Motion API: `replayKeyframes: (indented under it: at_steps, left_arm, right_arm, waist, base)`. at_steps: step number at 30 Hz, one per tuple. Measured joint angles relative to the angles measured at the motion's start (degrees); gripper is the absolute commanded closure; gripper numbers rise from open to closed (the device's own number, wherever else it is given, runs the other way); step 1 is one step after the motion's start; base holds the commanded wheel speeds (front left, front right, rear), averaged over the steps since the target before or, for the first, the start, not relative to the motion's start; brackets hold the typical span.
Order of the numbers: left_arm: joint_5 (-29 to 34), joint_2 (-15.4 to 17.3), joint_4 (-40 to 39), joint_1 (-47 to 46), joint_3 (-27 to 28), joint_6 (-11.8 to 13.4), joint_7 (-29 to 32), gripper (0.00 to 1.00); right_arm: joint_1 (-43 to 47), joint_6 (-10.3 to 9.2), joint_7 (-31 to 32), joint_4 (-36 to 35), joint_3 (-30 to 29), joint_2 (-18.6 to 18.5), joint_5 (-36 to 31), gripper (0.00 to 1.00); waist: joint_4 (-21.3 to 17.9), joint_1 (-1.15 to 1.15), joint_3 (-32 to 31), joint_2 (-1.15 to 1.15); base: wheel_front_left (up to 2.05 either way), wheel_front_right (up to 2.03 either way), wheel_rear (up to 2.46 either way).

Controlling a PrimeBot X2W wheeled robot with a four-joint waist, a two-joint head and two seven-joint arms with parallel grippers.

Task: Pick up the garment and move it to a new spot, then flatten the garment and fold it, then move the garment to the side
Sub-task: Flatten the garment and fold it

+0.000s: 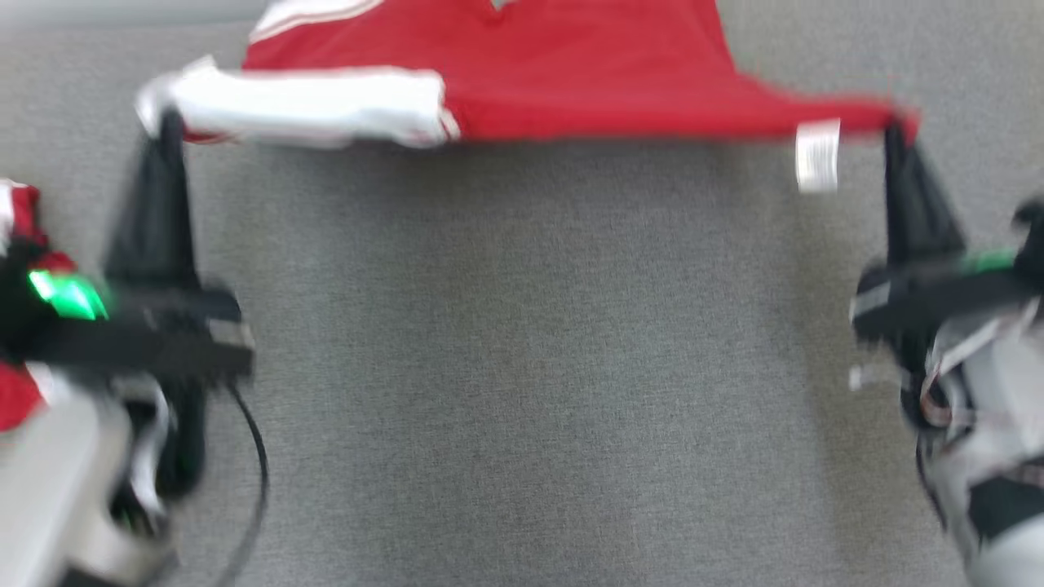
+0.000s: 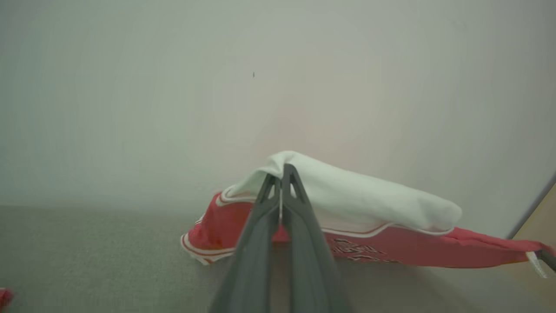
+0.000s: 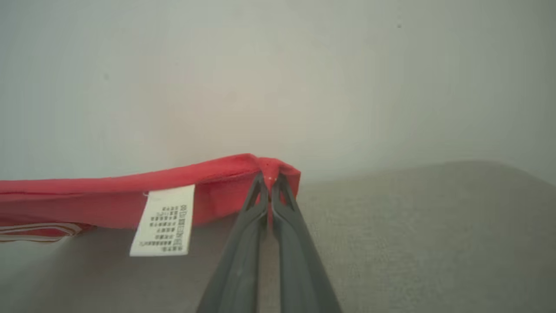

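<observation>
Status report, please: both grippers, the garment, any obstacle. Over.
Both jaws shut: left gripper on white sleeve, right gripper on red corner. Red and white fabric jersey stretched between them over grey surface. Other red cloth left, apart.

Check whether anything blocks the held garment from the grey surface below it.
Nothing visible: the left gripper and right gripper are shut on the garment; the grey surface between them is bare. Another red cloth lies far left.

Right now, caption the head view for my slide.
Left gripper and right gripper hold the red garment stretched between them over grey surface.
</observation>
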Motion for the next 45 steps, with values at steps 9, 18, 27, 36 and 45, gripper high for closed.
replayKeyframes:
  at_steps: [9, 18, 27, 36, 45]
  left_arm:
    - [2.98, -5.98, -1.49, 18.86, 4.12, -2.16, 0.01, 1.00]
    - [6.28, -11.74, 4.17, 29.77, 6.89, -6.23, 0.01, 1.00]
    - [8.87, -17.48, 7.53, 38.91, 10.47, -8.68, 0.01, 1.00]
    - [10.68, -20.52, 10.53, 44.22, 10.43, -10.69, 0.01, 1.00]
    - [12.47, -19.65, 10.44, 41.33, 11.60, -12.24, 0.01, 1.00]
  right_arm:
    - [17.32, 0.00, 2.42, -6.25, -3.03, 3.04, -2.67, 1.00]
    - [29.75, 0.01, 3.67, -8.95, -5.78, 4.77, -5.32, 1.00]
    - [40.71, 0.01, 6.75, -11.56, -7.82, 4.87, -7.39, 1.00]
    - [51.74, 0.01, 11.55, -16.02, -10.57, 6.14, -8.43, 1.00]
    - [46.58, 0.01, 14.08, -19.04, -9.22, 6.02, -8.90, 1.00]
  waist:
    - [0.51, 0.00, -2.77, 0.00]
    - [0.73, 0.00, -5.50, 0.00]
    - [1.28, 0.00, -10.66, 0.00]
    - [3.73, 0.00, -15.06, 0.00]
    - [3.25, 0.01, -15.09, 0.01]
  base:
    - [0.00, 0.00, 0.00]
    - [0.00, 0.00, 0.00]
    - [0.00, 0.00, 0.00]
    - [0.00, 0.00, 0.00]
    - [0.00, 0.00, 0.00]
